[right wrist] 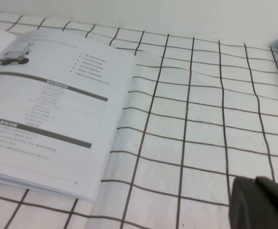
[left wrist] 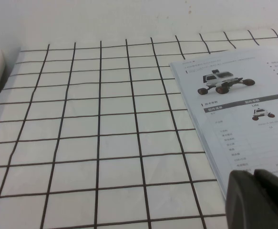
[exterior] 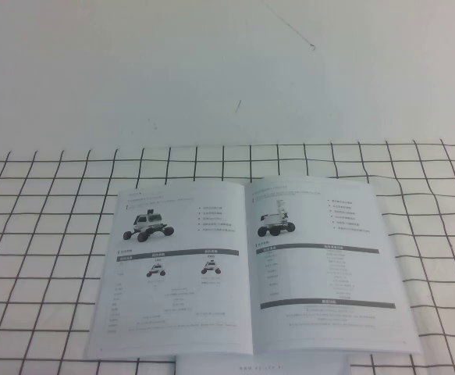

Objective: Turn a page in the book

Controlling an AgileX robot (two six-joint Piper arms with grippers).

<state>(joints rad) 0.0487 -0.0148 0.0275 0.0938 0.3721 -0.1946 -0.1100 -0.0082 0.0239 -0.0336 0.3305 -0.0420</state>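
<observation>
I read right gripper [right wrist: 259, 202] closed, empty, off the book's right edge | left gripper [left wrist: 258, 198] near book's left edge, finger state unreadable | book [exterior: 250, 266] open flat on grid cloth [exterior: 47, 234] | page [exterior: 325, 258] with dark rover lies right of spine.

open book [exterior: 250, 266] flat mid-cloth, bare checked cloth [exterior: 47, 234] both sides, possibly second booklet [exterior: 262, 365] at near edge

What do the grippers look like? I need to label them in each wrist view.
Little shows. The left gripper appears as dark, matte, rounded finger tips at its wrist view's edge. The right gripper looks the same: dark, smooth, blunt tips. No cables or markings are visible, and neither arm appears in the high view.
</observation>
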